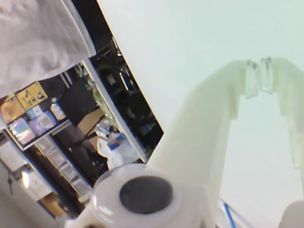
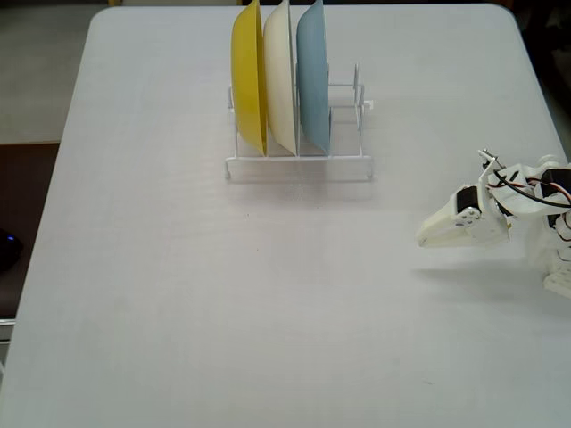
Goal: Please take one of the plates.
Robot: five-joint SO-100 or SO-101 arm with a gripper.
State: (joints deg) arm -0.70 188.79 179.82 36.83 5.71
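Observation:
Three plates stand on edge in a white wire rack (image 2: pixel 299 168) at the far middle of the table in the fixed view: a yellow plate (image 2: pixel 249 76) on the left, a cream plate (image 2: pixel 280 76) in the middle and a light blue plate (image 2: pixel 313 80) on the right. My gripper (image 2: pixel 422 238) hovers low at the table's right side, pointing left, well short of the rack and in front of it. In the wrist view the gripper (image 1: pixel 259 66) is shut, its fingertips together with nothing between them. No plate shows in the wrist view.
The white table (image 2: pixel 178 294) stretches wide to the left and front of the arm. The rack's right-hand slots (image 2: pixel 348 98) hold nothing. The wrist view shows the table edge (image 1: pixel 124 111) and room shelves beyond it.

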